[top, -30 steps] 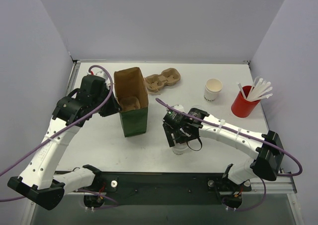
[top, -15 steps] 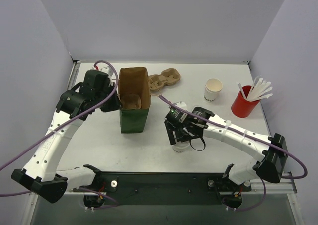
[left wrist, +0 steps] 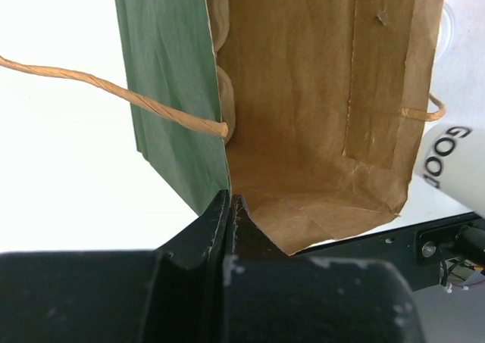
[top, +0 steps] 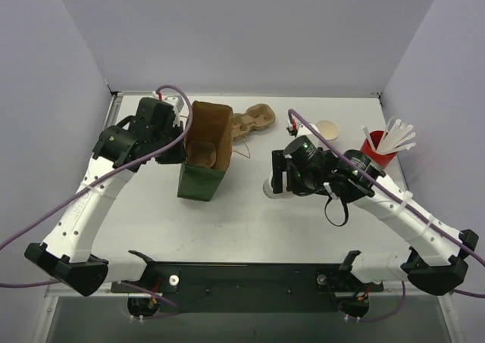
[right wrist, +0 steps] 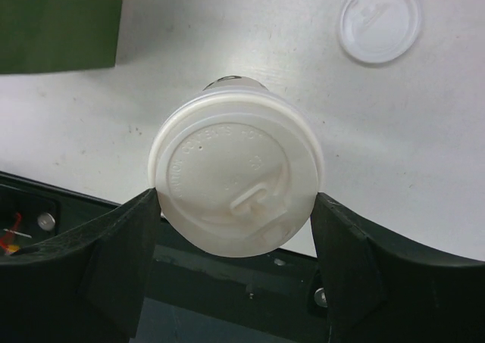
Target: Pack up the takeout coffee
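Top view: green paper bag (top: 198,178) stands left of centre on the table (top: 242,226), mouth open, tilted with its top leaning away from the arm bases. Left gripper (top: 179,152) sits at the bag's left rim. A tan moulded piece lies inside the bag. Cardboard cup carrier (top: 254,120) lies behind the bag, near its top right edge. Right gripper (top: 279,179) is right of the bag and clear of it, with the takeout coffee (top: 270,187) showing white between its fingers. The cup's base is clear of the table. White cup with tan inside (top: 328,129) is partly hidden behind the right arm. Red cup of white straws (top: 374,141) stands at the far right.

Left wrist view: left gripper (left wrist: 228,207) fingers are pressed together, pinching the bag's rim where green outer wall meets brown lining. Twine handle (left wrist: 114,91) runs out from the outer wall. The white cup side shows at the right edge, beyond the bag mouth.

Right wrist view: right gripper (right wrist: 236,203) is clamped on the takeout coffee (right wrist: 236,188), one finger on each side of the lid rim. Lid is seated, sip tab facing the camera. Loose white lid (right wrist: 379,21) lies on the table beyond it. Bag corner shows top left.
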Controlling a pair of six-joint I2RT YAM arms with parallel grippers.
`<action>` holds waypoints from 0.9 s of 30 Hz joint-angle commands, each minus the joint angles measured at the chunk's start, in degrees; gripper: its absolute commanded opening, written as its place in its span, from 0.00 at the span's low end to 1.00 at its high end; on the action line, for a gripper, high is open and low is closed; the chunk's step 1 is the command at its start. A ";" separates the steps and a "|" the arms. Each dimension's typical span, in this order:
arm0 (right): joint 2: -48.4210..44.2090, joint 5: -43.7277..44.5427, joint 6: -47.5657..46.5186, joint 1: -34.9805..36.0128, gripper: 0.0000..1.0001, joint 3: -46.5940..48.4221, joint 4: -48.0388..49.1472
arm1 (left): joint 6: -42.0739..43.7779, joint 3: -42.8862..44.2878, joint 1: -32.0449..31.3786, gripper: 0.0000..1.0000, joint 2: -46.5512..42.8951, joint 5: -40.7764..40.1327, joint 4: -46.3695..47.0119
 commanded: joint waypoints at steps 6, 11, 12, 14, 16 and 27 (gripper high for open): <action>-0.35 6.78 -2.80 -3.57 0.59 15.16 -2.47 | 1.44 9.08 -8.05 0.00 5.75 -5.16 -1.68; 1.15 6.44 -3.77 -4.19 0.59 21.67 1.04 | 0.21 12.51 -14.30 0.00 10.24 -9.82 -3.26; 1.68 6.00 -3.94 -4.36 0.59 22.11 1.74 | -0.58 12.78 -14.65 0.00 10.59 -10.00 -3.09; 2.65 4.33 -3.94 -4.63 0.59 23.87 3.50 | -1.55 13.74 -15.71 0.00 11.30 -10.09 -2.74; 4.66 3.45 -3.68 -4.63 0.59 26.32 4.56 | -3.48 14.62 -16.50 0.00 11.82 -10.35 -2.47; 13.81 -4.29 -1.05 -4.36 0.58 30.21 4.91 | -10.24 18.67 -19.93 0.00 13.94 -11.23 -1.07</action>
